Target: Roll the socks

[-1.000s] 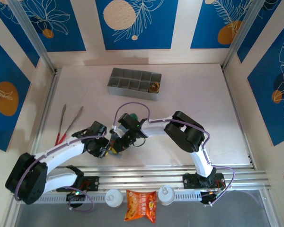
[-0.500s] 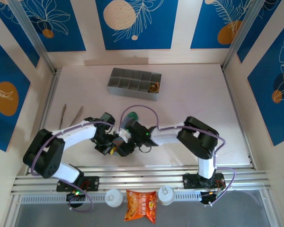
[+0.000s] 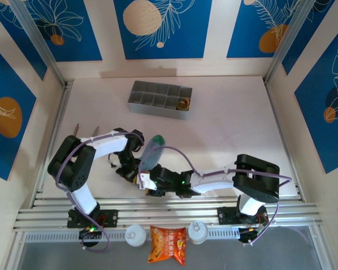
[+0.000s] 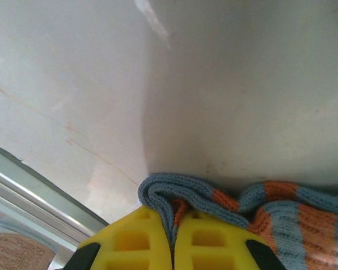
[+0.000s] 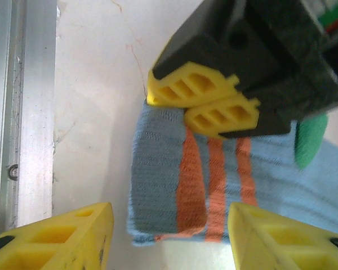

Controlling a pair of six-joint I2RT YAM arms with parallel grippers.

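Top view, sock: you'll find the grey-blue sock (image 3: 149, 153) lower centre-left on the surface (image 3: 231, 124), green toe toward the top of the frame.
Left wrist, left tool (image 4: 172, 225): pressed together, pinching the sock's folded striped cuff at bottom centre.
Right wrist, right tool (image 5: 169, 236): spread, one finger at each bottom corner, the sock's folded end between them.
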